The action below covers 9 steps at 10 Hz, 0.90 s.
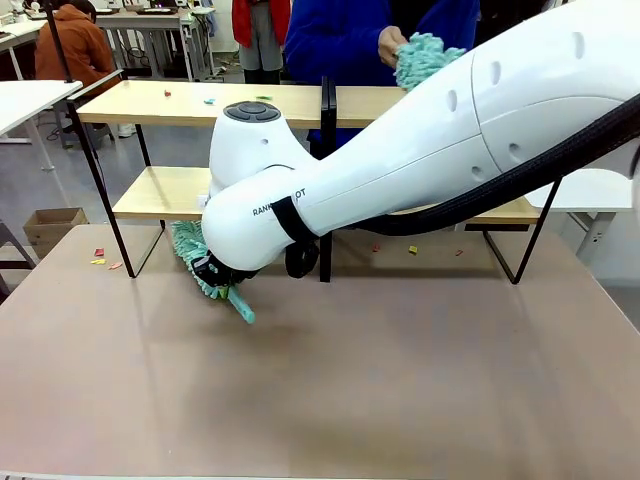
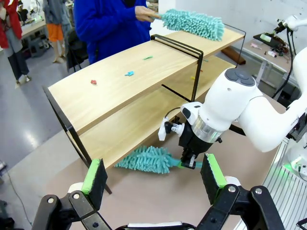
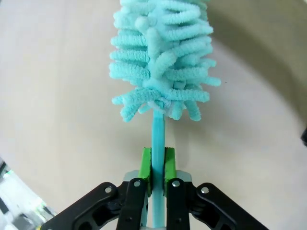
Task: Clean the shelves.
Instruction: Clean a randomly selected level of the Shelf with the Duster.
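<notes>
Duster [image 2: 144, 159] at shelves' [image 1: 170, 103] lwr front edge, over table [image 1: 400, 380]; 2nd duster [image 1: 425, 58] above top.

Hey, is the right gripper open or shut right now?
Shut: the right gripper clamps its green pads on the thin handle of the fluffy teal duster.

Cardboard box [image 1: 52, 228] far left; white table [image 1: 25, 100] nearby, farther back.

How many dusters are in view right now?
2. One duster is clamped in the right claw, its head by the shelves' lower board; the other duster is in the person's hand above the top board.
</notes>
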### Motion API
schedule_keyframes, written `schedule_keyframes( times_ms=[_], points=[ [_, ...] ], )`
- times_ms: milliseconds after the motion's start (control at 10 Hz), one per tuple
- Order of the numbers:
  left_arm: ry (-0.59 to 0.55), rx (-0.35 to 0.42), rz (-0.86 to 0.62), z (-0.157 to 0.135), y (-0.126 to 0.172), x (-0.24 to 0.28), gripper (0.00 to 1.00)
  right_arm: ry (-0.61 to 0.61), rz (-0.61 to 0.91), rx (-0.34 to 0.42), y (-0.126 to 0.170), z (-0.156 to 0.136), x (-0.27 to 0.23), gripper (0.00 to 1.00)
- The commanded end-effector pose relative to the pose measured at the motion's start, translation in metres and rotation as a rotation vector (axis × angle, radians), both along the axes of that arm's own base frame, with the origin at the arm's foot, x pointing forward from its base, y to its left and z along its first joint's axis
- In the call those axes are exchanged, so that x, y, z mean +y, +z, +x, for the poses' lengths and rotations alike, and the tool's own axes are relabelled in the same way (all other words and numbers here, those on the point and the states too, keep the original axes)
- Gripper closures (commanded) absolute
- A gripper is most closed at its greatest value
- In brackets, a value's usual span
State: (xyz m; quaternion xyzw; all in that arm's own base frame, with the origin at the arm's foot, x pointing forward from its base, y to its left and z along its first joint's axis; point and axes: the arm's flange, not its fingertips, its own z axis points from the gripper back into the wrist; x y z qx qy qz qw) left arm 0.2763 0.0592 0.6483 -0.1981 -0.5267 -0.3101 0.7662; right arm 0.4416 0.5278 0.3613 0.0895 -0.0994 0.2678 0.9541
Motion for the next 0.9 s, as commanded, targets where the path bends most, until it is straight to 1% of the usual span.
schedule_keyframes(
  times_ms=[0,200,400,500,600,700,800],
  points=[
    [0.000,-0.003,-0.003,0.001,0.000,-0.001,0.00,0.216,-0.043,-0.002,0.022,-0.009,-0.018,0.88],
    [0.000,-0.003,-0.003,0.001,0.000,-0.001,0.00,0.388,-0.125,0.070,0.035,-0.027,-0.045,0.88],
    [0.000,-0.003,-0.003,0.001,0.000,-0.001,0.00,0.552,-0.191,0.168,0.037,-0.050,-0.071,0.88],
    [0.000,-0.003,-0.003,0.001,0.000,-0.001,0.00,0.673,-0.215,0.234,0.040,-0.065,-0.084,0.88],
    [0.000,-0.003,-0.003,0.001,0.000,-0.001,0.00,0.742,-0.195,0.267,0.044,-0.077,-0.094,0.88],
    [0.000,-0.003,-0.003,0.001,0.000,-0.001,0.00,0.825,-0.127,0.317,0.049,-0.092,-0.108,0.88],
    [0.000,-0.003,-0.003,0.001,0.000,-0.001,0.00,0.830,-0.084,0.308,0.051,-0.100,-0.116,0.88]
  ],
)
